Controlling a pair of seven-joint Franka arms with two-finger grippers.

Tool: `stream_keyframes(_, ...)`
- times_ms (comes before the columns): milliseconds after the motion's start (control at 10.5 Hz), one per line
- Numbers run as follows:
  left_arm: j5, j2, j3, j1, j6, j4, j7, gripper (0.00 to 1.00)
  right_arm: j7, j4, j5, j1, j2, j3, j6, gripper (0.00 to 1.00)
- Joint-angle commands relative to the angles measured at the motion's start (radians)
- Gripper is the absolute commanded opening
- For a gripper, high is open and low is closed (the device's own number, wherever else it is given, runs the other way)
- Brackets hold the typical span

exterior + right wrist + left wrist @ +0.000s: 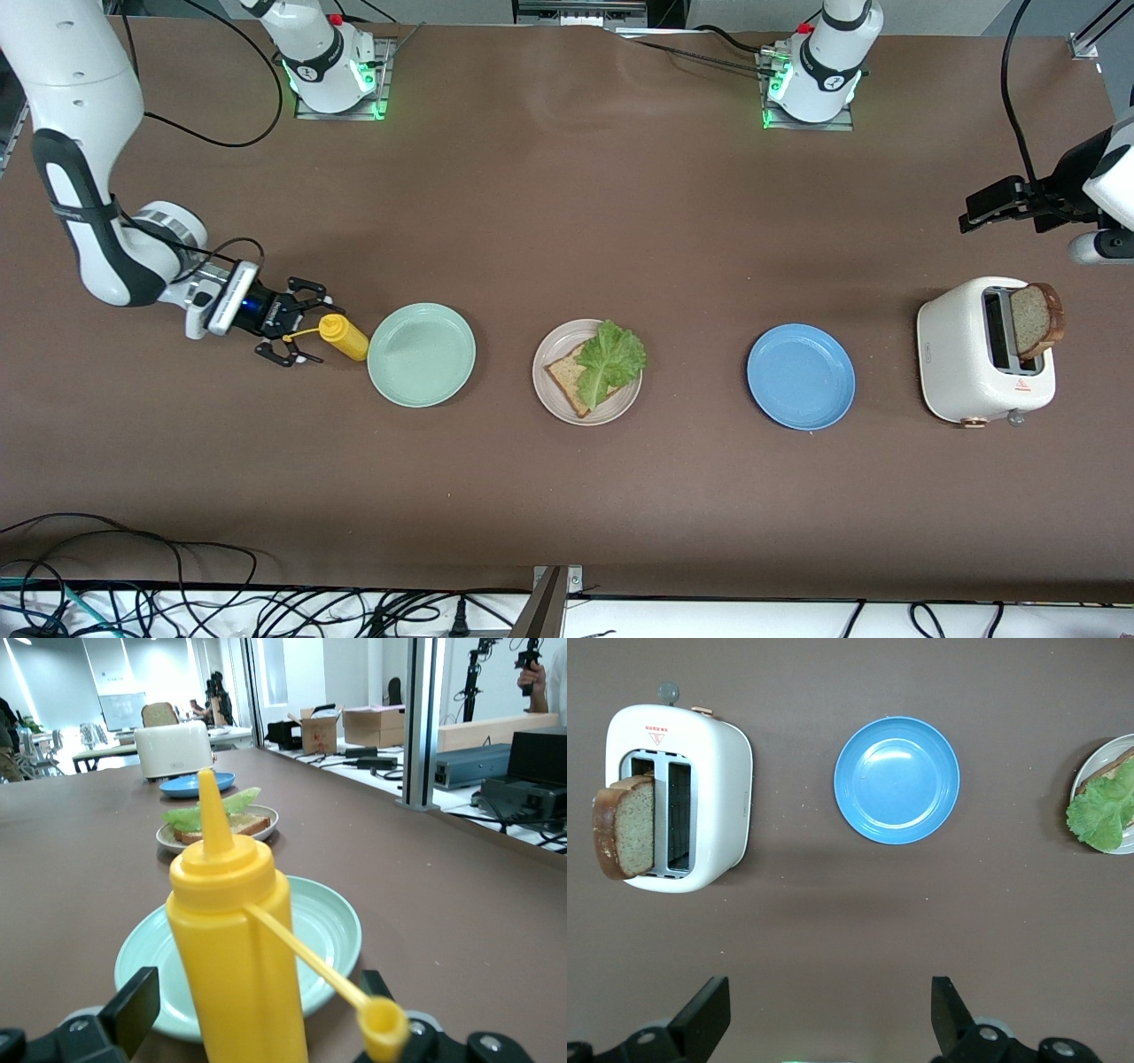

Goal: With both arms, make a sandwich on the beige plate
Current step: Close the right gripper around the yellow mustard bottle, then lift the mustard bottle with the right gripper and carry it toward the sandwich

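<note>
1. Right gripper (291,335) is low at the right arm's end of the table, jaws spread wide with the yellow mustard bottle (344,337) sitting just in front of them. Its cap is flipped open and dangling on its strap. The fingers don't look like they're touching the bottle, so nothing is held.

2. Left gripper (829,1014) is up in the air over the table near the white toaster (985,361), jaws wide too and holding nothing.

3. The beige plate (586,372) sits mid-table between the mint green plate (422,354) and the blue plate (801,377). It's got one bread slice (567,379) with the lettuce leaf (609,359) on top, so the sandwich is only half built.

4. The second bread slice (1035,319) is poking out of a toaster slot, untouched.

5. My read: we're at the top-slice step, maybe with a mustard detour first. The left arm looks best placed; it'd need to drop down, pinch the crust edge without tipping the toaster, then carry the slice over the blue plate and lay it flat on the lettuce.
</note>
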Motion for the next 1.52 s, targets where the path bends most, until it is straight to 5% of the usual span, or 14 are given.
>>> stream_keyframes(0,-0.013,0.005,-0.003,0.008,0.001,0.013,0.021,1.00,-0.022,0.041,0.061,-0.014,0.051,0.027,-0.016,1.00)
stream_keyframes(190,-0.013,0.005,-0.003,0.008,0.001,0.013,0.021,1.00,-0.039,0.043,0.093,-0.008,0.063,0.036,-0.027,0.93)
stream_keyframes(381,-0.013,0.005,-0.003,0.008,0.001,0.013,0.021,1.00,-0.026,0.052,0.089,-0.007,0.064,0.045,-0.028,0.15)
stream_keyframes(476,-0.013,0.005,-0.003,0.008,0.001,0.011,0.021,1.00,-0.020,0.052,0.089,-0.008,0.064,0.045,-0.028,0.00)
stream_keyframes(761,-0.013,0.005,-0.003,0.008,0.001,0.013,0.021,1.00,-0.005,0.051,0.047,-0.019,0.057,0.044,-0.006,0.00)
stream_keyframes(1427,-0.013,0.006,-0.003,0.008,0.001,0.013,0.021,1.00,0.382,0.092,-0.074,-0.020,0.026,0.042,0.152,0.00)
